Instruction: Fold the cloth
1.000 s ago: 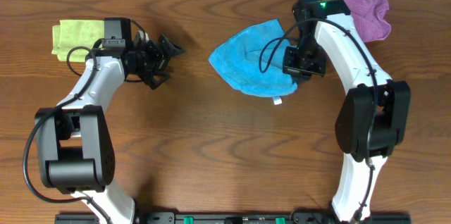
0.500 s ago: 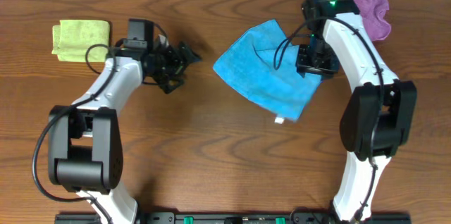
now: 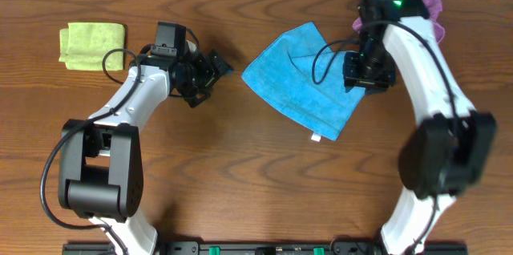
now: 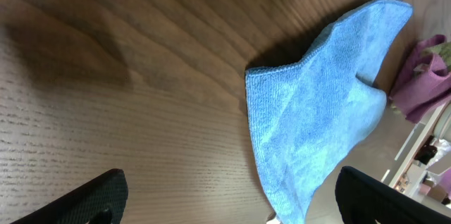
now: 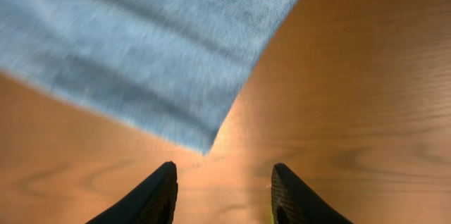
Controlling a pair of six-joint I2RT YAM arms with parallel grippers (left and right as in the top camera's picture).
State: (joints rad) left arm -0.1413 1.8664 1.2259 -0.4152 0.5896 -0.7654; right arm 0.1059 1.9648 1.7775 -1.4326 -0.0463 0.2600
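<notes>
Overhead: shows the cloth (image 3: 300, 82) now spread flat at centre right, released by the right gripper (image 3: 367, 74), half-parted at its right edge. Left wrist: finds the left gripper (image 4: 236, 197) wide and empty, cloth ahead at frame right. Right wrist: confirms nothing held; probably ready for the first fold.

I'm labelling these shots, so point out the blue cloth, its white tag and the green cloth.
blue cloth (image 3: 298, 78), overhead view, middle of the fabric.
white tag (image 3: 316, 136), overhead view, the tag at the cloth's lower corner.
green cloth (image 3: 90, 45), overhead view, its centre.

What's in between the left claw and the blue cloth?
Nothing, just bare wooden table between the left gripper and the blue cloth; the overhead view shows it.
</notes>
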